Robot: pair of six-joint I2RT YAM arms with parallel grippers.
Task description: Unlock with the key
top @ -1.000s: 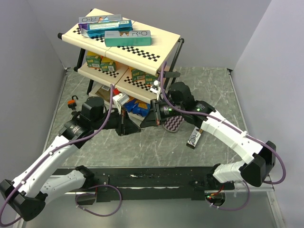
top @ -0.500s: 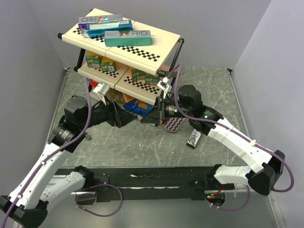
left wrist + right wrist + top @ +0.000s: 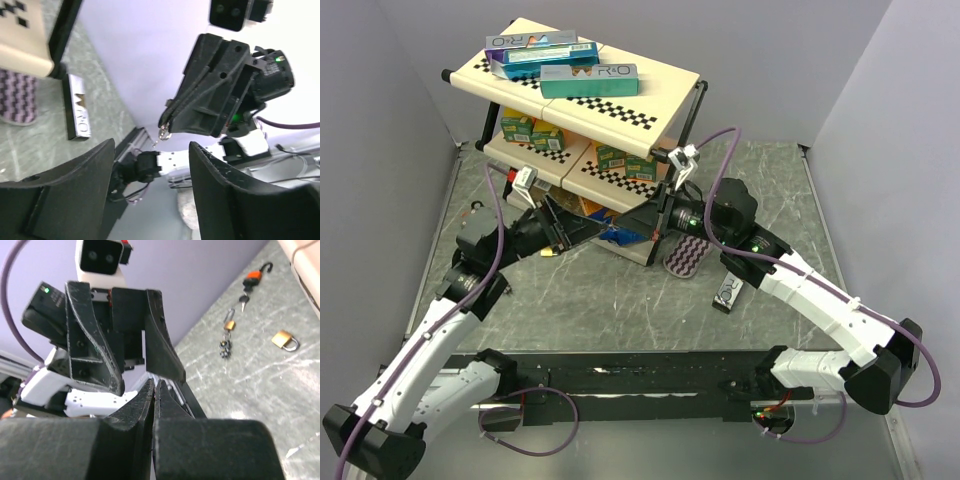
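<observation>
Brass padlock [image 3: 285, 340] lies flat on the grey marbled table [image 3: 620, 300], on the left side below the raised left arm, untouched by either gripper. Farther left on the table a smaller lock [image 3: 229, 325], a loose bunch of keys [image 3: 243, 300] and an orange clip [image 3: 255, 274] lie in a loose row.

Both arms are lifted in front of the shelf rack [image 3: 620, 90], their tools pointing at each other and close together but apart. The right gripper [image 3: 155, 387] has its fingers pressed together. In the left wrist view a small silvery piece, apparently the key [image 3: 163, 133], sticks out from their tips.

The left gripper [image 3: 151, 144] stands with its jaws well apart and nothing between them; the other tool shows through the gap.

To the right on the table, near the rack's foot, lie a purple patterned pad [image 3: 685, 258] and, nearer, a black lettered box [image 3: 728, 292].
</observation>
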